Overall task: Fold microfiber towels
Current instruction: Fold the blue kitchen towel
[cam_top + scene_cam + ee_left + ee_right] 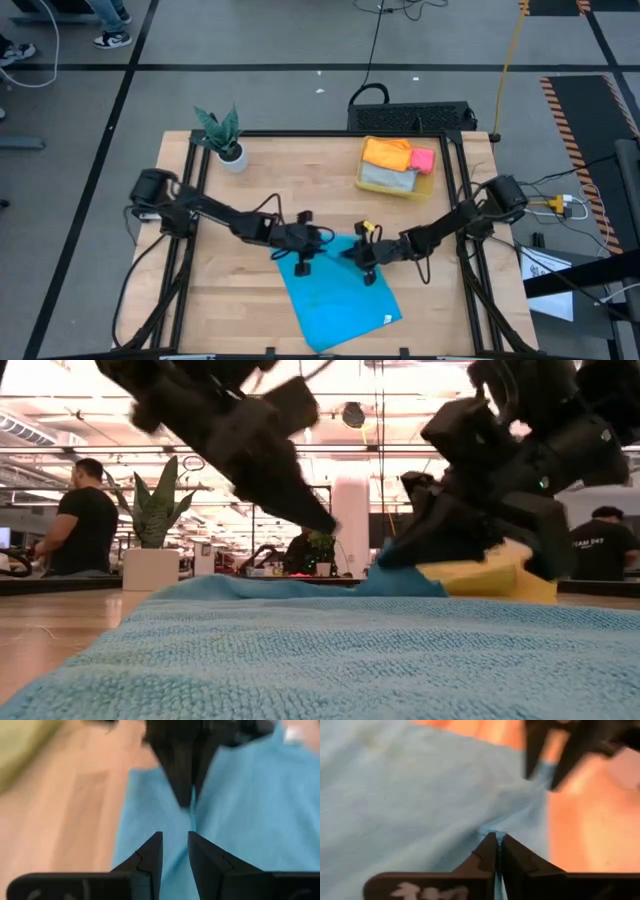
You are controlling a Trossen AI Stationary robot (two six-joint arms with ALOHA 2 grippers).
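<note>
A bright blue towel [340, 300] lies spread on the wooden table near its front edge, and it fills the low view's foreground [320, 650]. My right gripper [366, 268] is shut on the towel by its far right part. My left gripper [303, 266] hovers above the middle of the towel's far edge with its fingers [155, 850] apart. No cloth is bunched between them. In the low view its tip [328, 525] stands clear of the cloth. Orange [387, 152], pink [422, 160] and grey [388, 177] towels lie in the yellow bin [362, 183]. My right gripper pinches a small raised fold of the blue towel [490, 829] between its two shut fingers. The fingers slant down from the table's right side. The cloth rises to a little peak at them [383, 552]. A crease runs from there toward my left gripper, and the rest of the towel lies flat on the table.
A potted plant [226, 140] stands at the far left of the table. The bin sits at the far right. Bare wood shows to the left and right of the blue towel. People are in the room beyond the table [80, 520].
</note>
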